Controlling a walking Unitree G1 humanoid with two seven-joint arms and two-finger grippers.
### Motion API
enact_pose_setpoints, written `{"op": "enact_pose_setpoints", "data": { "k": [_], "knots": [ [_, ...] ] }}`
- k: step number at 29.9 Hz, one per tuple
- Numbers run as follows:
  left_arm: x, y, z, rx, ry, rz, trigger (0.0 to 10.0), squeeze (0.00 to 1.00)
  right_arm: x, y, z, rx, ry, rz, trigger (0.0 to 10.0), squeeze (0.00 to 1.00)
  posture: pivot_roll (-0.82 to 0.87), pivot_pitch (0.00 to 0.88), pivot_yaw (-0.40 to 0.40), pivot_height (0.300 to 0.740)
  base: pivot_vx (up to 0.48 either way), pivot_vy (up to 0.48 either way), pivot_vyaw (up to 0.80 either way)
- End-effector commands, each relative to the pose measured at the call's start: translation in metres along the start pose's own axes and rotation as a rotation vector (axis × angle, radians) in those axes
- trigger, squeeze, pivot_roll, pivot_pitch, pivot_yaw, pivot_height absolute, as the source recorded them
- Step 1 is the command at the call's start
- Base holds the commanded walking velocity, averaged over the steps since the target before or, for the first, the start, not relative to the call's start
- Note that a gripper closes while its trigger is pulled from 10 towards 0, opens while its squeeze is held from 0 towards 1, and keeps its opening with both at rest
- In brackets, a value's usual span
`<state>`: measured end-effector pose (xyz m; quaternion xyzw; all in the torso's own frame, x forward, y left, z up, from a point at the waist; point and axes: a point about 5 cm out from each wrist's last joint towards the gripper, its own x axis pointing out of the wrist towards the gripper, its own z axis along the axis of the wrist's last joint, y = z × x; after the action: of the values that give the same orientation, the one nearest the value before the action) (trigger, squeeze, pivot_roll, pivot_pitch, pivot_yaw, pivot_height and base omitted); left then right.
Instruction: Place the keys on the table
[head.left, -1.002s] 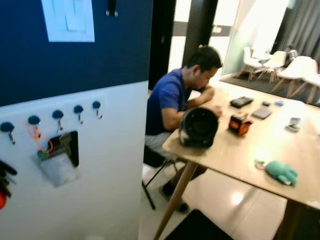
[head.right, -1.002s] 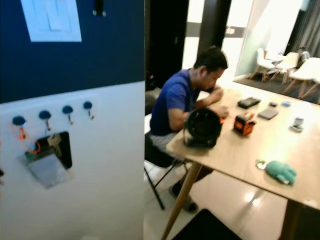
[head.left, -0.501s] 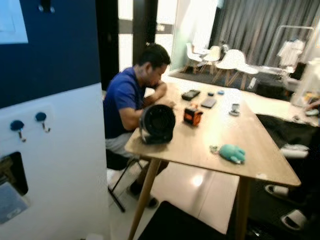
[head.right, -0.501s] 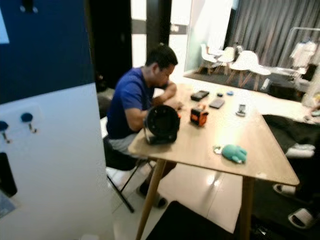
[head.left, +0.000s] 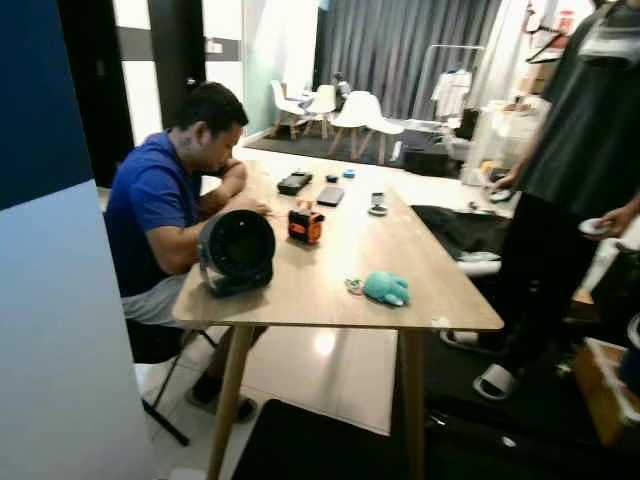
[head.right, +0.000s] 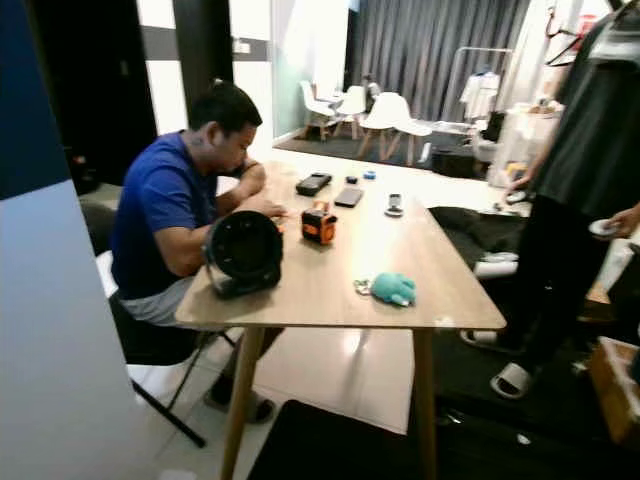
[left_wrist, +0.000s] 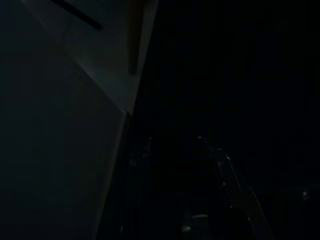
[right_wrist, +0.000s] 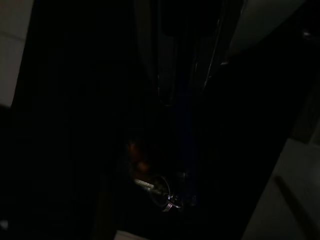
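A seated person in a blue shirt (head.left: 150, 210) works at the long light-wood table (head.left: 330, 300); a standing person in dark clothes (head.left: 560, 180) waits right. Metal keys (right_wrist: 157, 192) dangle at the right gripper (right_wrist: 175, 150), grip unclear; crowding risks collision.

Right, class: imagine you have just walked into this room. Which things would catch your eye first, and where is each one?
First, the long wooden table running away down the middle, with a person in a blue shirt seated at its left side, bent over it. Near the front edge sit a round black fan and a small teal plush toy, with an orange and black tape measure behind them. A second person in dark clothes stands on the right.
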<state>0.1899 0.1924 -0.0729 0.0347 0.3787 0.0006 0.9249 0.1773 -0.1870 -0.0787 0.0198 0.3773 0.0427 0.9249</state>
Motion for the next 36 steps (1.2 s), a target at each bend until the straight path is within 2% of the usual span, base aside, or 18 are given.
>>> {"op": "enact_pose_setpoints", "data": {
  "k": [1,14,36],
  "knots": [
    [0.0006,-0.0025,0.0011,-0.001,-0.001,-0.007,10.0,0.0,-0.0006,-0.0023,-0.0001,0.001,0.0,-0.007,10.0,0.0,0.07,0.0,-0.021,0.74,0.0,0.0,-0.8],
    [0.0003,-0.0034,0.0013,-0.011,-0.012,-0.002,10.0,0.0,-0.0001,-0.0018,0.0013,-0.018,-0.003,0.0,10.0,0.0,0.07,0.0,-0.022,0.74,0.0,0.0,-0.71],
    [0.002,-0.0044,0.0093,0.007,-0.047,-0.008,10.0,0.0,-0.0007,0.0015,-0.0013,-0.014,-0.003,0.008,10.0,0.0,0.07,0.0,-0.014,0.74,0.0,0.0,0.0]
  ]
}}
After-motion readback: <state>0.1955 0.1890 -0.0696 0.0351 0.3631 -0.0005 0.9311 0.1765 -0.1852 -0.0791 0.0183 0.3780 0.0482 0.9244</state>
